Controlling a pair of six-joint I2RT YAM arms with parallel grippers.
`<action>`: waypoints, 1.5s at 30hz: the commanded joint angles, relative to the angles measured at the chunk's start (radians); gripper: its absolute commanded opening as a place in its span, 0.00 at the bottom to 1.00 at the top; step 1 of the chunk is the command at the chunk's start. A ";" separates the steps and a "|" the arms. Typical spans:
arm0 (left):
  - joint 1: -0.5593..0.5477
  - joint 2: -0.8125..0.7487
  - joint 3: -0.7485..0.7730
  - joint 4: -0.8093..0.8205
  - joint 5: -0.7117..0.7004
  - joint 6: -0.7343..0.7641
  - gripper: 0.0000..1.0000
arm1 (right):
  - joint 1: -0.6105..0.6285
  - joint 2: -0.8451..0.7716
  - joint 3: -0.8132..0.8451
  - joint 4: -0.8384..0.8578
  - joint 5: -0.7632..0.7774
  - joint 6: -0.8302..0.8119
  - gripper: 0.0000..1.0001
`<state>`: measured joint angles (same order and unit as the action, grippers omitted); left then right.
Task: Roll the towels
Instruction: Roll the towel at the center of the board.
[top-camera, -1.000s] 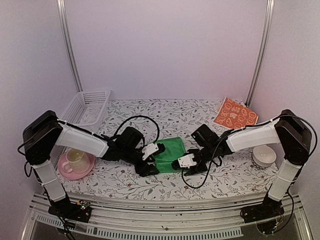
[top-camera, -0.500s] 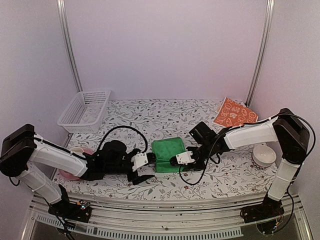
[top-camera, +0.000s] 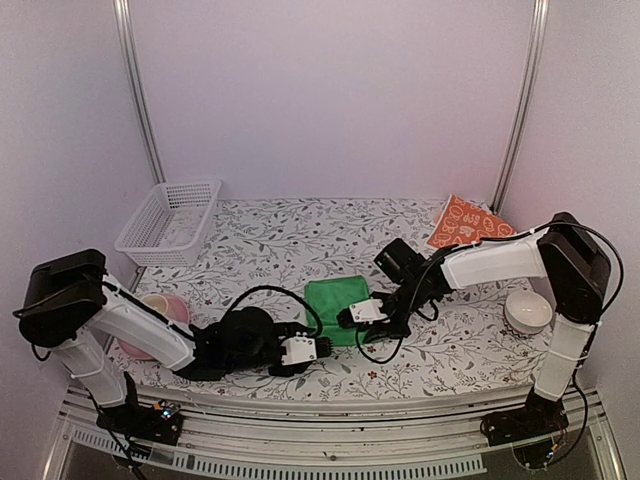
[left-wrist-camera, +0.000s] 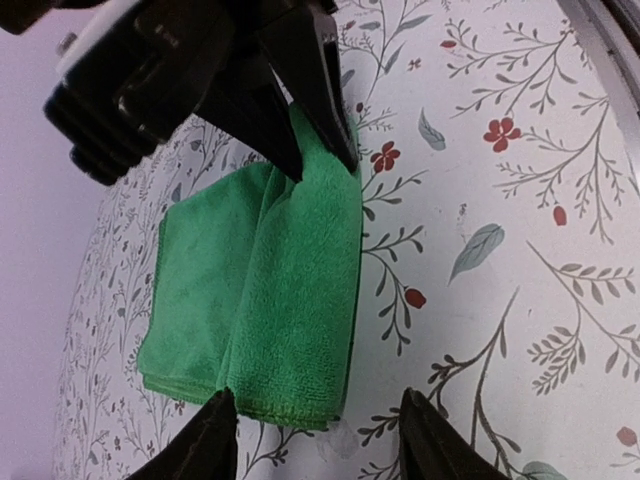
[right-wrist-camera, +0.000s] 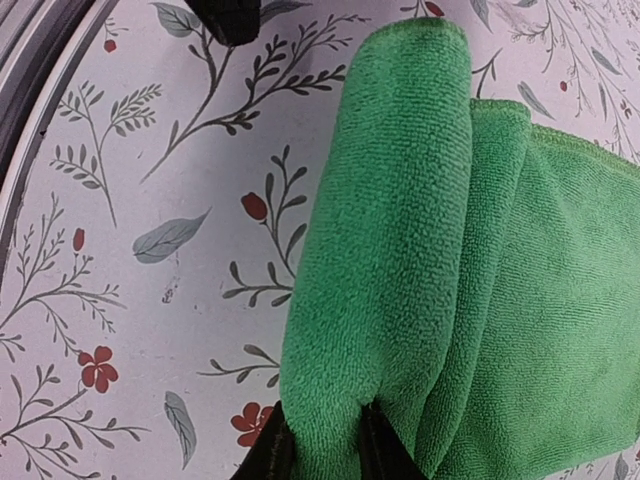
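Observation:
The green towel (top-camera: 335, 297) lies mid-table, folded over itself with a rolled fold along its near edge (right-wrist-camera: 400, 250). My right gripper (right-wrist-camera: 322, 452) is shut on one end of that rolled fold; from above it sits at the towel's right side (top-camera: 366, 316). My left gripper (left-wrist-camera: 318, 425) is open at the fold's other end (left-wrist-camera: 290, 330), jaws partly apart on either side of that end, not pinching it; from above it is low, near the table's front (top-camera: 305, 349). The orange patterned towel (top-camera: 468, 226) lies flat at the back right, away from both arms.
A white basket (top-camera: 170, 218) stands at the back left. A cup on a pink saucer (top-camera: 160, 306) sits at the left beside my left arm. A white bowl (top-camera: 527, 312) is at the right, close to my right arm's base.
My left gripper has closed a little and moved slightly toward the front edge. My right gripper has closed on the rolled fold, and the towel looks about as wide as before.

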<state>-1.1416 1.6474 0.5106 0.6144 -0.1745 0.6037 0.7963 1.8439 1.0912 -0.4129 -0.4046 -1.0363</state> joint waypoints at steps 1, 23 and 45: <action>-0.018 0.025 0.036 0.076 -0.028 0.064 0.54 | -0.020 0.029 0.014 -0.096 -0.059 0.018 0.20; -0.004 0.179 0.151 -0.055 -0.015 0.089 0.52 | -0.041 0.044 0.028 -0.104 -0.065 0.025 0.20; 0.064 0.271 0.220 -0.175 -0.030 0.047 0.43 | -0.061 0.043 0.044 -0.121 -0.087 0.032 0.25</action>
<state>-1.1004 1.8858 0.7292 0.5426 -0.2188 0.6743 0.7456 1.8675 1.1252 -0.4732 -0.4858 -1.0100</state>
